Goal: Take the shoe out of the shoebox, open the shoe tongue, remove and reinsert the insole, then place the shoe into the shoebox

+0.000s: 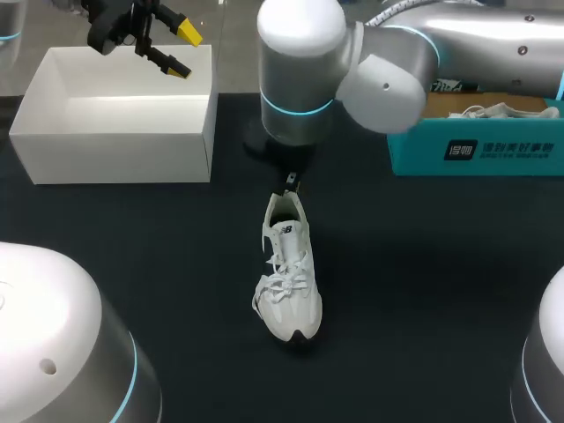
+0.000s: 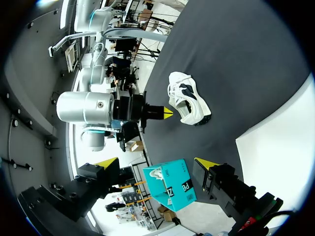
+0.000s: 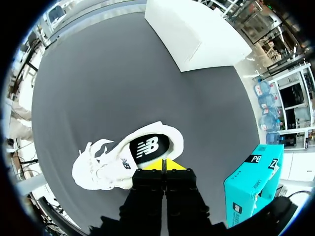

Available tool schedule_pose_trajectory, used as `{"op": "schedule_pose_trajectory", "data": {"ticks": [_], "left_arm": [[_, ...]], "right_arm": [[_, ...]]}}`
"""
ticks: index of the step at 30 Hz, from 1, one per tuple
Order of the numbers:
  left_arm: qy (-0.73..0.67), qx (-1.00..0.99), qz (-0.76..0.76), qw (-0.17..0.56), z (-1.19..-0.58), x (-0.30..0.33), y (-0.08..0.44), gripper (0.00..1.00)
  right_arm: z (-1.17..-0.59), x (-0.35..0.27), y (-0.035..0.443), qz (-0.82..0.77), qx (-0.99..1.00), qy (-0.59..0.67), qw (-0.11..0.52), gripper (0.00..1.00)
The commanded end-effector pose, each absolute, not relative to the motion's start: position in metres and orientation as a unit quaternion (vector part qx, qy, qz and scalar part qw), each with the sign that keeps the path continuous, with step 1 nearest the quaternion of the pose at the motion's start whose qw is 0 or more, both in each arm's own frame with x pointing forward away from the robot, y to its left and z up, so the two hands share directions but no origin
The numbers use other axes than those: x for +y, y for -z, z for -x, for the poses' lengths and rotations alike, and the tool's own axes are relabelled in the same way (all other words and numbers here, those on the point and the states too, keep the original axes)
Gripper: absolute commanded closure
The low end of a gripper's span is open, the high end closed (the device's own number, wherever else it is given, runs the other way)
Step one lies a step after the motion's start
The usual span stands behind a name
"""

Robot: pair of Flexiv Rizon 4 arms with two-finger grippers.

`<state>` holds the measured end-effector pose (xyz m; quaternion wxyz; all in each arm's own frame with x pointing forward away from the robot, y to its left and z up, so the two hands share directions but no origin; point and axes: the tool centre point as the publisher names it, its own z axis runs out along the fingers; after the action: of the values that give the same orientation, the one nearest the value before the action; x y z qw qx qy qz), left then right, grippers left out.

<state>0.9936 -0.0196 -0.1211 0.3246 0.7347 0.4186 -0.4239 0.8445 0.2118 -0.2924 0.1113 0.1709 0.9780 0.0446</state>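
Counter: dark counter [image 1: 423, 291] with a white shoe [image 1: 289, 273] lying out of its box, upright on its sole, a white box [image 1: 115, 159] and a teal shoebox [image 1: 414, 148].
Risk, slip: the right tool [image 3: 162, 164] may pinch only the heel rim and miss the insole [image 3: 147, 147], so a pull would likely drag the whole shoe.
Risk, tip: nothing pins the shoe down, so a lift at the heel could roll it over.
Shoe to right tool: heel opening just under and ahead of the tips, toe pointing away.
Right tool: fingers clenched together at the heel; anything thin between them is hidden.
Left tool [image 1: 183, 51]: released, holding nothing, above the white box, with the shoe well apart ahead.
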Motion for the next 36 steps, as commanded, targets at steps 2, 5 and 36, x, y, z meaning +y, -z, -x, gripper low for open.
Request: {"op": "schedule_pose_trajectory", "data": {"ticks": [2,5,36], "left_arm": [[0.424,0.418,-0.736,0.323,-0.995,-0.019,0.121,0.0],[0.424,0.418,-0.736,0.323,-0.995,-0.019,0.121,0.0],[0.424,0.418,-0.736,0.323,-0.995,-0.019,0.121,0.0]], "right_arm": [[-0.851,0.205,0.296,-0.118,0.986,-0.088,0.084,1.0],[-0.856,0.205,0.297,-0.103,0.987,-0.091,0.088,0.63],[-0.899,0.227,0.361,-0.013,0.993,-0.027,0.111,0.0]]}}
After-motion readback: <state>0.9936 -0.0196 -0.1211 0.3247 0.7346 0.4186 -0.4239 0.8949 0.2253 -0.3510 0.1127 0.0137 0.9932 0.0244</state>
